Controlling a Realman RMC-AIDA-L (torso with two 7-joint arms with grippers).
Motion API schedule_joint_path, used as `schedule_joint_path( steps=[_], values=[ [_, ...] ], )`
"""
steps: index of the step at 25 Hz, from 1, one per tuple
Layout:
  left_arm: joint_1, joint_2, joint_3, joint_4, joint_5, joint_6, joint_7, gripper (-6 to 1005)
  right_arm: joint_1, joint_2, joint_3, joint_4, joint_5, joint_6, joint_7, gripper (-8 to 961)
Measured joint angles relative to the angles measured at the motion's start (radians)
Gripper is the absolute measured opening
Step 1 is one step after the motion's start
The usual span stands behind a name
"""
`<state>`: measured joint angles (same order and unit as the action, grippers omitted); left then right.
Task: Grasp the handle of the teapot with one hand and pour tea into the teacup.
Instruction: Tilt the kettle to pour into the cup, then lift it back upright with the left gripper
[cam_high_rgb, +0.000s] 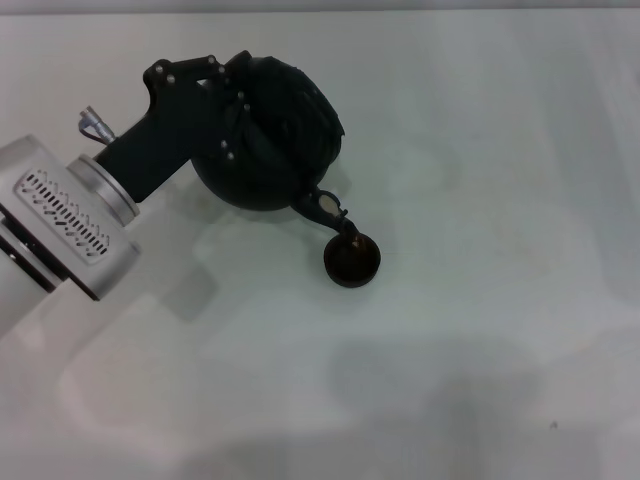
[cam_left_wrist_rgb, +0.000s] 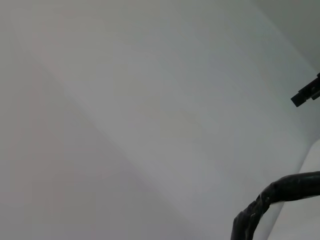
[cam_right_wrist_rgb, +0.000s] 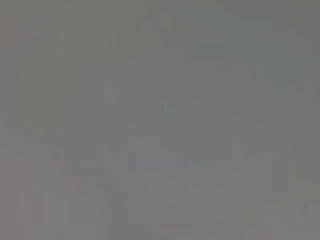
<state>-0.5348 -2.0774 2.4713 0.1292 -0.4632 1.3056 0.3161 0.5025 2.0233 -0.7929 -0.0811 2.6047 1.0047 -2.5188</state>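
Observation:
The matte black teapot (cam_high_rgb: 285, 135) hangs tilted in the upper middle of the head view, with its short spout (cam_high_rgb: 326, 205) pointing down toward the teacup (cam_high_rgb: 351, 260). A thin stream runs from the spout into the small dark cup, which stands on the white table (cam_high_rgb: 480, 200) and holds brown liquid. My left gripper (cam_high_rgb: 240, 108) reaches in from the left and is shut on the handle at the teapot's top. It covers most of the handle. A stretch of the rough dark handle (cam_left_wrist_rgb: 287, 184) shows in the left wrist view. My right gripper is out of view.
The white table stretches away on every side of the teapot and cup. The right wrist view shows only a plain grey surface. My silver left forearm (cam_high_rgb: 70, 215) lies over the table's left side.

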Motion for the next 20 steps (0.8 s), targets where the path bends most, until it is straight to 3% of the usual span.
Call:
schedule_joint_path(
  steps=[20],
  values=[
    [0.002,0.0,0.0,0.007,0.0,0.0,0.044,98,0.001,0.002,0.0,0.0,0.0,0.0,0.0,836]
  ],
)
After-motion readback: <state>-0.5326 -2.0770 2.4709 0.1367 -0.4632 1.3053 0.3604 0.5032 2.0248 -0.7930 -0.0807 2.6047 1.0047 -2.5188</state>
